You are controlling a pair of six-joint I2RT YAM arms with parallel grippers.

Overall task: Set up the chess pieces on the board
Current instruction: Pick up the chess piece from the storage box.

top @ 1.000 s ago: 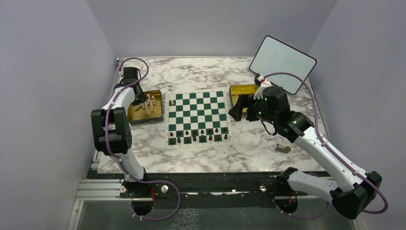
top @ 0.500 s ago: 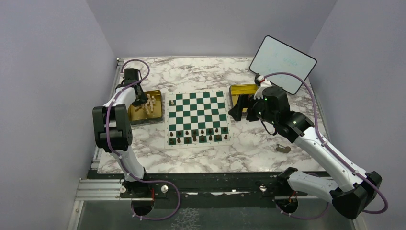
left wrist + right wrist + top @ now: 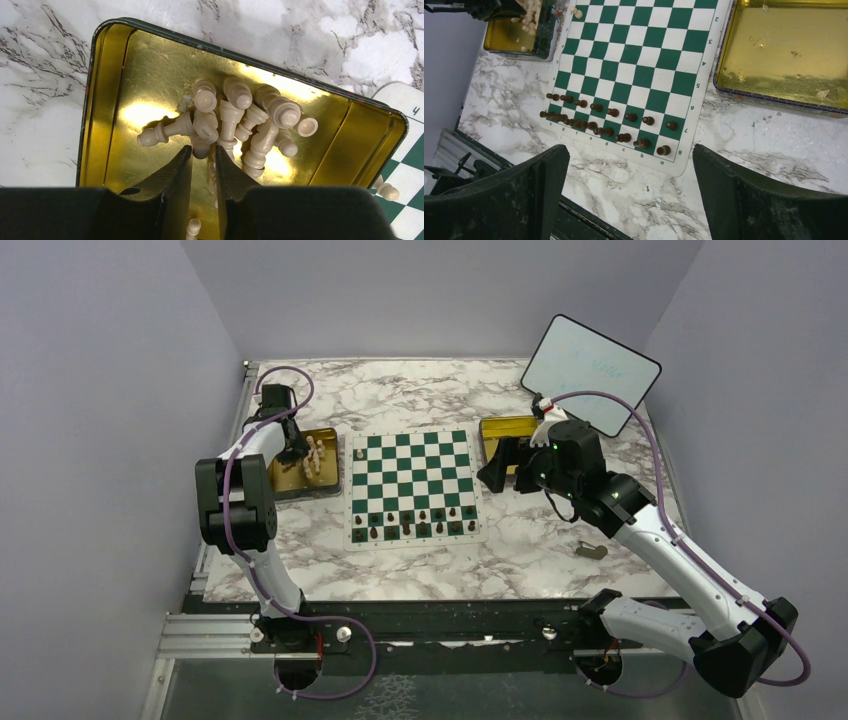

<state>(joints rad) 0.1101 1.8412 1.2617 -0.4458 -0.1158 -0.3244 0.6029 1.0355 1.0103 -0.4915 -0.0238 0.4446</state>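
**Left arm nudged, right arm as before**

Since the earlier frame the left arm's elbow has swung slightly toward the bench middle and its tool has come down a little. The right arm, board and pieces sit as they did.

Left tool (image 3: 297,450) hangs over the left tray (image 3: 290,490), fingers pointing down into it. In the wrist view the left tool (image 3: 202,150) has its fingers nearly together, not yet closed on a cream piece (image 3: 213,175) whose round head shows in the narrow gap. Just past the fingertips is the pile of cream pieces (image 3: 240,120), mostly tipped over and touching each other, bunched in the tray's middle.

Right tool (image 3: 497,472) hovers between the board (image 3: 412,485) and the right tray (image 3: 505,425). In the wrist view the right tool (image 3: 631,200) has its fingers wide apart with nothing between them.

The board lies flat mid-bench between the two trays. Dark pieces (image 3: 415,522) stand upright in the two rows nearest the arms, one per square. A lone cream piece (image 3: 359,454) stands on the left edge, one square nearer than the far corner, also seen from the right wrist (image 3: 574,11).

Bench (image 3: 440,390) is marbled white. A whiteboard (image 3: 590,373) leans at the far right, and a small grey object (image 3: 592,551) lies near the right arm, too small to tell what it is.
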